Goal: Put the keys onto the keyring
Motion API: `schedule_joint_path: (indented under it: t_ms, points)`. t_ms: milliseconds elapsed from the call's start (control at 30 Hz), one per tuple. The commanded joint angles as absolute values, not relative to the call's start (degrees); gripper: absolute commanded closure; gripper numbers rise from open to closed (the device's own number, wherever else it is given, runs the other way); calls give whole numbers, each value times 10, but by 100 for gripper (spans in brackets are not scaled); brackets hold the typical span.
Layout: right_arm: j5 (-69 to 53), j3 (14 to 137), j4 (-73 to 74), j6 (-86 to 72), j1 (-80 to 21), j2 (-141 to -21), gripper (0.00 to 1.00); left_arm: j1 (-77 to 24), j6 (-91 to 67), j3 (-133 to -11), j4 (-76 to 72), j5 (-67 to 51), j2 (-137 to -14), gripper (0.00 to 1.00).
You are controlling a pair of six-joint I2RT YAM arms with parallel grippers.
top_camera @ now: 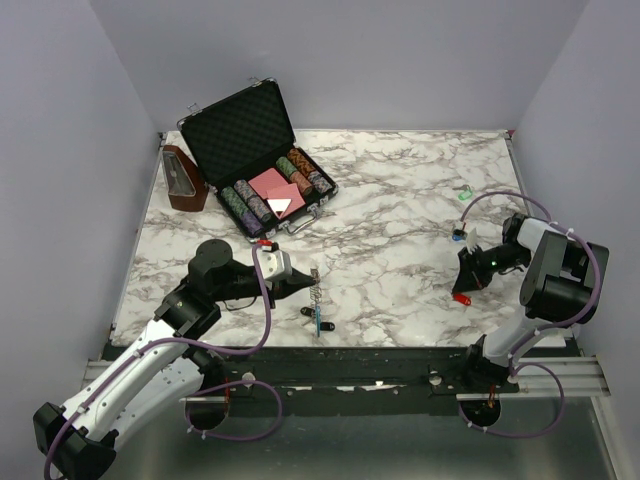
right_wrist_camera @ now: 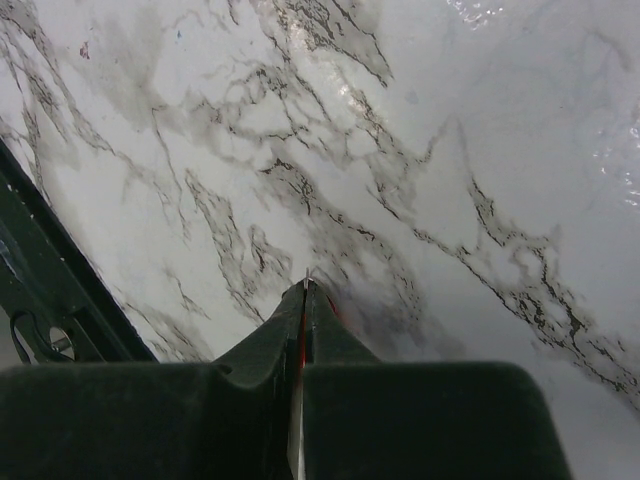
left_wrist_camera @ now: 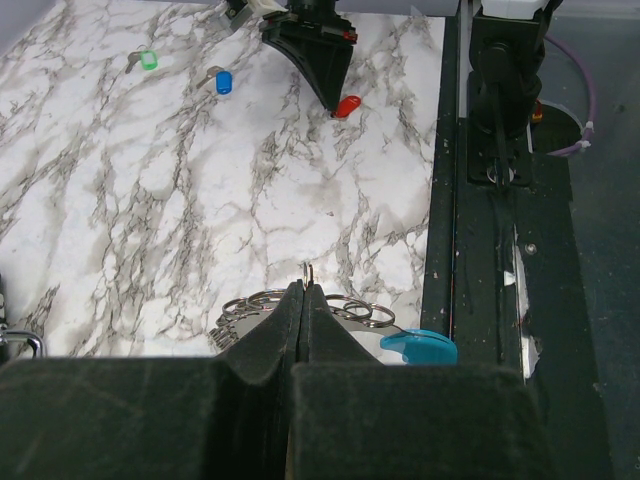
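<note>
Your left gripper [left_wrist_camera: 304,295] has its jaws pressed together on the keyring [top_camera: 317,302], pinching the silver coil partway along, so that wire loops bulge out on either side of the fingertips in the left wrist view. The cord's bright blue section [left_wrist_camera: 420,347] hangs in the air above the marble table [top_camera: 400,200] just below those fingers, close to the near edge. Across the table, your right gripper [right_wrist_camera: 306,292] is closed down to a thin slit with a strip of red showing between the jaws. It is gripping the red key [left_wrist_camera: 346,106], whose plastic head pokes out at the fingertip, low over the marble (whether it touches the surface, you cannot tell from these views). The blue key [left_wrist_camera: 223,81] lies loose on the table a little farther from the near edge than that gripper, and a small green tag [left_wrist_camera: 148,60] sits farther back again. Keyring and red key are well apart. At the far left corner an open black case [top_camera: 240,125] holds rows of poker chips.
</note>
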State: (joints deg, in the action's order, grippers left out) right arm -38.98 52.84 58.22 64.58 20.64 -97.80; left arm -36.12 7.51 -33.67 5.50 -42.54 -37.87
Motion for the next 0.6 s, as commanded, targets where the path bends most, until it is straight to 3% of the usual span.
schedule_joint_path:
  t_ms: [0,267,567]
  points:
    - [-380,529,593,658,210,-984,96,-360,85,-352,40,-445,-379,100]
    - [-419,553,631,692,211,-957,99,-360,85,-352,40,-446,-380,100]
    - [-558,639,797,928,209,-882,99,-360,85,-346,27,-451,-373,100]
